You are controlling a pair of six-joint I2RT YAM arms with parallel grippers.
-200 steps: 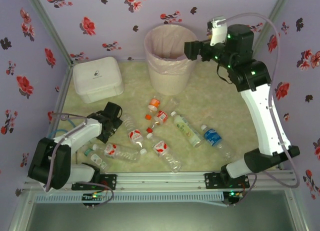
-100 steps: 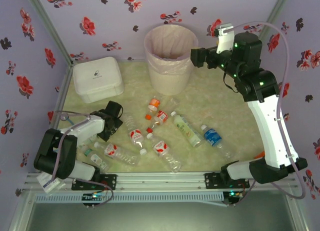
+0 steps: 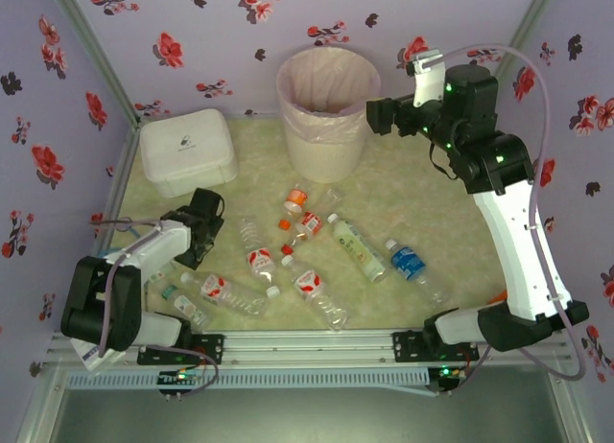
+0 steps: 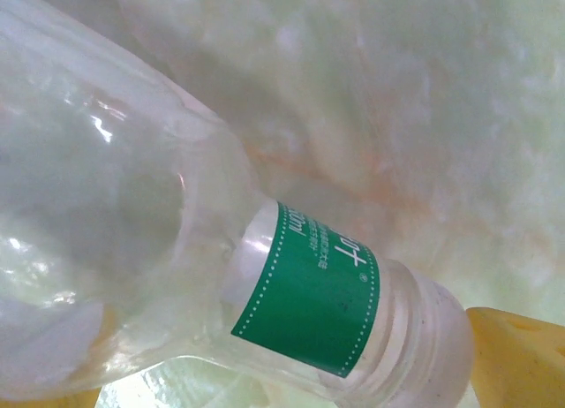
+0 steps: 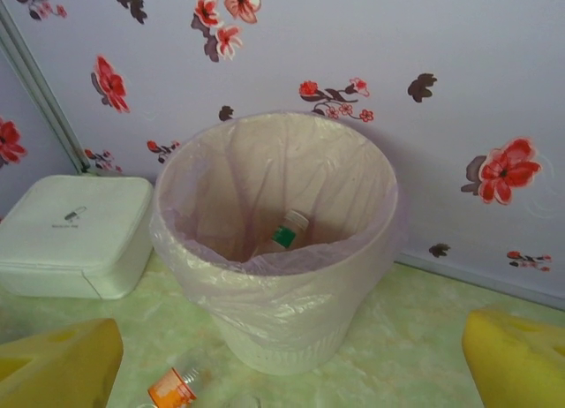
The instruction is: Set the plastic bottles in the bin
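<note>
Since a second ago the left arm (image 3: 144,256) is sliding left and the right arm (image 3: 513,222) is backing off the bin (image 3: 326,155), upper middle. The plastic bottles (image 3: 309,282) are lying scattered mid-frame on the worktop (image 3: 413,179): light, crushy, slick, so I'm guessing a mid-body grab. The left fingers (image 4: 516,355) are splaying wide around a green-label bottle (image 4: 305,289), print unreadable; the right fingers (image 5: 521,359) are hanging released.

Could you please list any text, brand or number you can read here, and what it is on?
"+": white, on the green label of the clear bottle in the left wrist view; smaller print beside it blurred.
Lid mark on the white box: unreadable.
Print on the red-label bottle and blue-label bottle: too small.
</note>
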